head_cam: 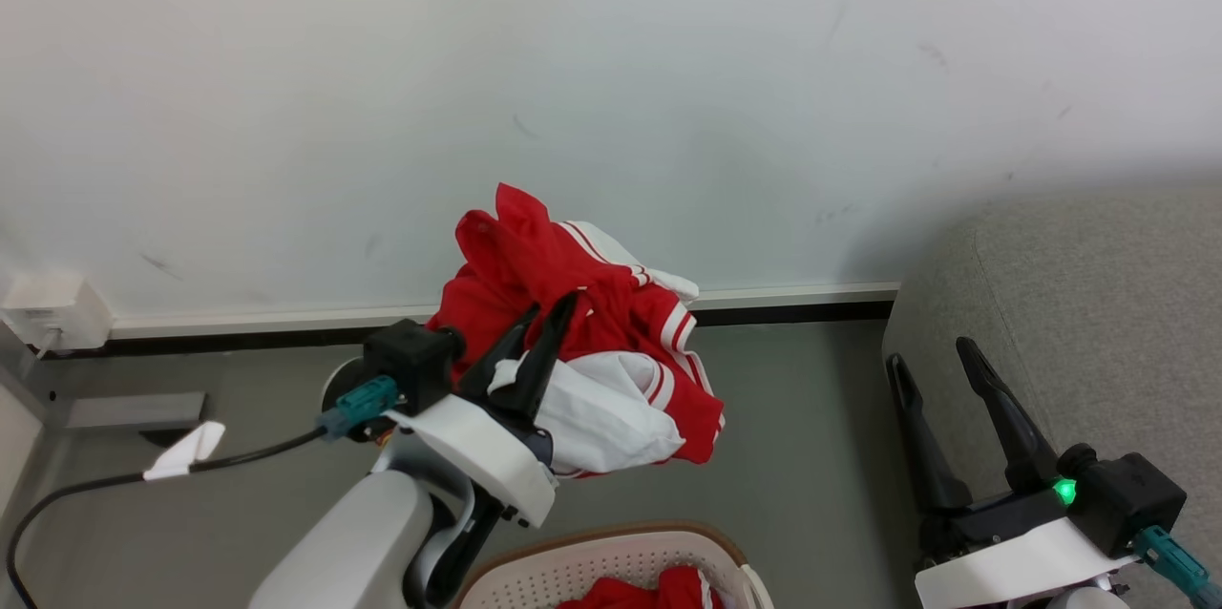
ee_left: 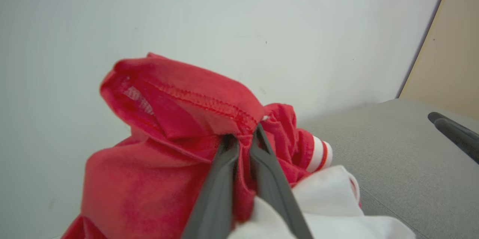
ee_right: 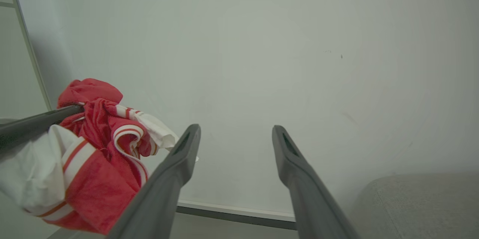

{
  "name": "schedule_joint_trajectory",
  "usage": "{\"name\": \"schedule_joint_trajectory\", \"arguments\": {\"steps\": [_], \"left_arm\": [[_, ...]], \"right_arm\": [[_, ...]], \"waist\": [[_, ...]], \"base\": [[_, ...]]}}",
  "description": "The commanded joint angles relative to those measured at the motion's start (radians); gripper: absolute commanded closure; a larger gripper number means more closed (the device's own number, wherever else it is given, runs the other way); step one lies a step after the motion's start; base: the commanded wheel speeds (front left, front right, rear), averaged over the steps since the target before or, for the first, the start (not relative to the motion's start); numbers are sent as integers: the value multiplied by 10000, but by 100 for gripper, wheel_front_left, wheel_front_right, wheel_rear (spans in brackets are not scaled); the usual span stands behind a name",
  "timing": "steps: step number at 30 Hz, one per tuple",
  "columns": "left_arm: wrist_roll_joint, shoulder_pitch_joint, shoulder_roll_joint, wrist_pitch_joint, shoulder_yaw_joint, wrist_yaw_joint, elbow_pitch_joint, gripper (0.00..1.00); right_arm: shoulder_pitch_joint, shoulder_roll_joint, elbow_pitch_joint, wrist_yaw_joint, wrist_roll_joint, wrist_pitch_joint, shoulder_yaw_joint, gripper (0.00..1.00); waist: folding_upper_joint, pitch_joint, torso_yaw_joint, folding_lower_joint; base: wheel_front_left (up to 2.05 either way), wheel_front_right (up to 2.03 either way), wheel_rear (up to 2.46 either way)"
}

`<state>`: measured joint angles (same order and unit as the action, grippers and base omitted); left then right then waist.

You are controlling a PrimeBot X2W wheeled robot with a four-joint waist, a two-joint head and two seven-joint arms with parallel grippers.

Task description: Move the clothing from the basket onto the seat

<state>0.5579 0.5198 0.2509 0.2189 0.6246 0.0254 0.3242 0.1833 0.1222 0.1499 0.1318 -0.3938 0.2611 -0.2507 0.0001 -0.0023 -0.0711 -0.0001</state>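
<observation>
a: the robot's left hand [head_cam: 550, 306] is pinched tight on a bundle of red-and-white clothing [head_cam: 516, 251], held in the air above the basket [head_cam: 611, 535], against a pale wall [head_cam: 611, 65].
b: and the seat [head_cam: 1079, 304]?
a: off to the robot's right, with no clothing on the part that shows. the carry looks about midway, and the drop is not yet made.
b: is the basket finished?
a: no. more red fabric [head_cam: 659, 590] lies inside it, so another trip looks likely.
b: anything in the way?
a: the right hand [head_cam: 928, 354], fingers spread wide and holding nothing, stands at the seat's edge, between bundle and cushion. a black cable [head_cam: 258, 451] trails over the floor [head_cam: 811, 437] on the left, off the route.
</observation>
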Motion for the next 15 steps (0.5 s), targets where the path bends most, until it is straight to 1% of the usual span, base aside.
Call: {"name": "schedule_joint_trajectory", "arguments": {"steps": [1,4,9,11,15], "left_arm": [[61,85,80,-38,-30,-50,-108,100],[78,84,114,-124,-23,-81,-289,100],[117,25,117,-221,76,-65,-377,100],[128,12,107,-240,124,-39,-369,100],[163,29,45,-296,221,16,-326,100]], "right_arm": [[50,80,-2,-23,63,28,-29,0],[105,154,13,-21,21,28,-309,0],[262,567,-45,-21,-275,28,-1331,0],[373,721,-83,-21,-416,28,-1887,0],[773,1200,120,-21,-556,28,-3388,0]], "waist": [[-1,14,-11,1],[-1,44,-24,1],[-1,39,-6,1],[-1,27,22,1],[-1,-1,108,1]], "base": [[0,0,0],[0,0,0],[0,0,0],[0,0,0],[0,0,0]]}}
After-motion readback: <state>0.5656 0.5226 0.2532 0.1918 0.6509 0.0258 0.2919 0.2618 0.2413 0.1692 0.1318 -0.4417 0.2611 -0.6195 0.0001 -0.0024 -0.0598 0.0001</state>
